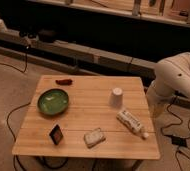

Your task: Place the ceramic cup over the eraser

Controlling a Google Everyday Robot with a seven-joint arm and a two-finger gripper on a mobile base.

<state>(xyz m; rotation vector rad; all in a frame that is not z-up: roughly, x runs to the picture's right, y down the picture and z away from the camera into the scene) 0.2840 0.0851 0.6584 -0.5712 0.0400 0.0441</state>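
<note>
Your end effector (pixel 156 108) hangs right of the ceramic cup (pixel 116 97), past the table (pixel 88 97) edge; its grip state cannot be told. Grasp the cup squarely, then lower it straight over the eraser (pixel 56 134), well front-left of the cup.

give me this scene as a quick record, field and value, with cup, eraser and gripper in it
table: wooden, things spread apart
cup: white, narrow end up, right of centre
eraser: front left, far from cup
bowl: green, left
bottle: on its side, in front of cup
pad: pale, front centre
gripper: beside table's right edge, away from cup
task: cup not yet over eraser
</note>
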